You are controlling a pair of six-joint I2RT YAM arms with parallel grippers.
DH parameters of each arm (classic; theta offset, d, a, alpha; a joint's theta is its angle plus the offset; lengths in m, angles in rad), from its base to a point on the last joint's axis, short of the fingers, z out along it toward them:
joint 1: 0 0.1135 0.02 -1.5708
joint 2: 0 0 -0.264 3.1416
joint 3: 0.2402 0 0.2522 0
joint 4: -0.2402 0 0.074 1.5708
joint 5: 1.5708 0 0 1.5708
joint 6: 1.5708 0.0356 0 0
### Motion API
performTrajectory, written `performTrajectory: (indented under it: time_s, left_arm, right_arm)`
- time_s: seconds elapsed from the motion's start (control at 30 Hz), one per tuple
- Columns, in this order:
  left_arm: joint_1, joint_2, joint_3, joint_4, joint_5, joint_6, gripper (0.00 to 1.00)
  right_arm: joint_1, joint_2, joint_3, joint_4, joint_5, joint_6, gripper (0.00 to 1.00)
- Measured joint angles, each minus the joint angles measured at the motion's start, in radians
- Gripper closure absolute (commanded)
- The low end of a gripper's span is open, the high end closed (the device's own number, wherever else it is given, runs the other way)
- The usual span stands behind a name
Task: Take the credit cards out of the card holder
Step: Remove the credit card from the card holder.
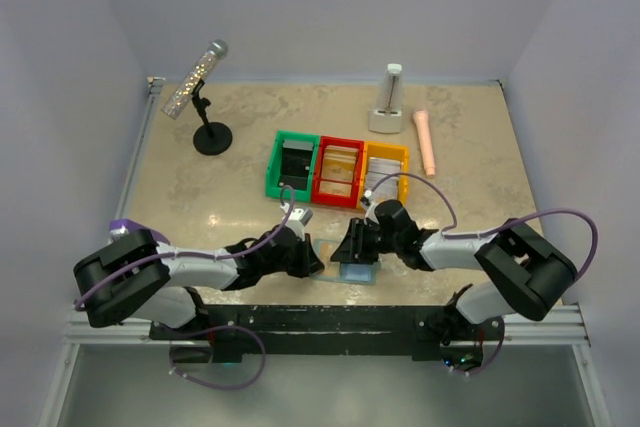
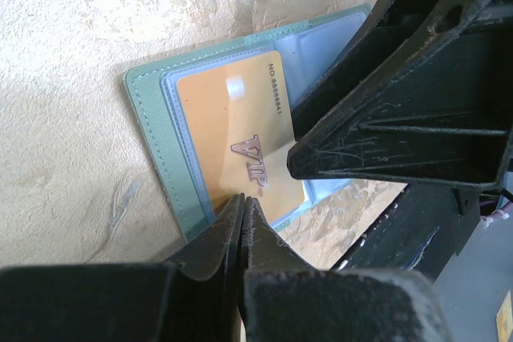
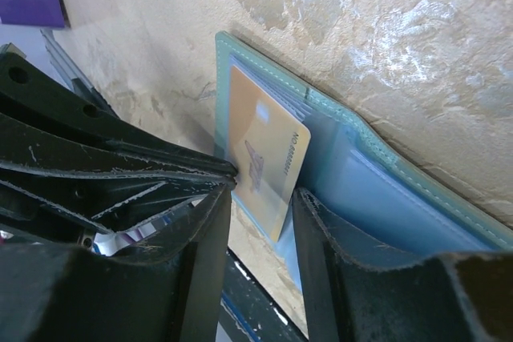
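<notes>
both yam arms stretch low and inward, meeting at the near edge of the table [image 1: 200, 187]. the left gripper [image 2: 243, 198], clenched on nothing, sets its tips at the edge of the open card holder [image 2: 148, 110], which lies flat there, grey-green outside, pale blue inside. the right gripper [image 3: 264, 190], jaws parted, straddles one end of an orange vip card [image 3: 258, 130] sitting partly in its pocket.

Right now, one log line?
left claw: shut, at card holder edge | right claw: open, straddling gold VIP card | status: card not yet out
</notes>
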Motion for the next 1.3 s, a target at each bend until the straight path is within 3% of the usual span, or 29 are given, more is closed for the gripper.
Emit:
performTrajectory:
  time_s: [0.47,0.77,1.3]
  left_arm:
    - [0.000,-0.004,-0.005,0.006,0.002,0.000,1.00]
    - [0.000,-0.026,-0.011,-0.015,0.001,-0.001,1.00]
    - [0.003,-0.083,-0.011,-0.126,-0.025,0.006,1.00]
  right_arm:
    - [-0.007,0.017,-0.009,0.010,0.000,0.001,0.83]
    - [-0.007,0.013,-0.013,0.003,0.000,-0.008,0.89]
    - [-0.007,-0.034,-0.024,-0.031,0.000,-0.035,0.90]
